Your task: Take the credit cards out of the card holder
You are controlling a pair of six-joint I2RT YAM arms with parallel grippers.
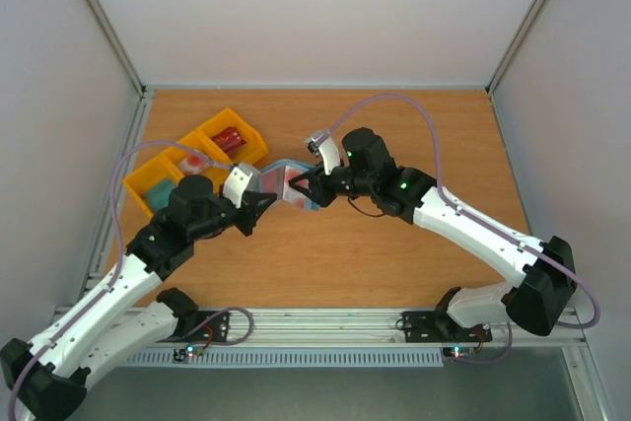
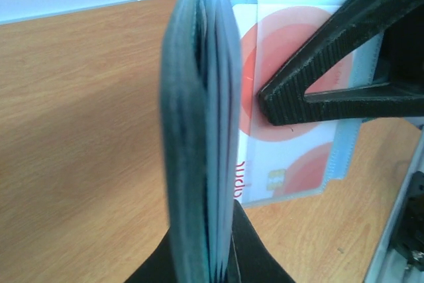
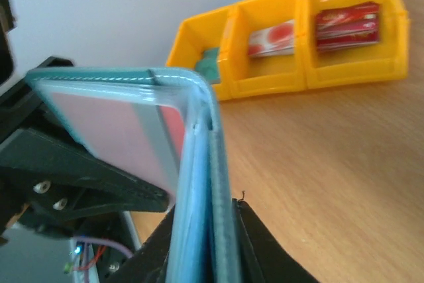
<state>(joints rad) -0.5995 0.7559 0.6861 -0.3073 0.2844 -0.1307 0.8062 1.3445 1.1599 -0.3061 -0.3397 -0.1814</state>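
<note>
The holder (image 1: 279,179) is held open above the middle of the worktop (image 1: 394,273), caught between both arms. The top view gives only a small blue-grey shape with a pink patch. The left wrist view shows its leaves edge-on and, in a clear sleeve (image 2: 341,157), a white card (image 2: 285,164) with pinkish-red circles. The right wrist view shows the yellow tray (image 3: 228,64) well behind, with something in each of its three compartments. The holder stands on edge, its long axis running left to right between the arms, the card's face turned toward their side. The left end effector (image 1: 262,201) is clenched on the bundled leaves. The right end effector (image 1: 309,189) is closed on the leaf carrying the card, one fingertip (image 2: 278,104) pressed on the sleeve.
</note>
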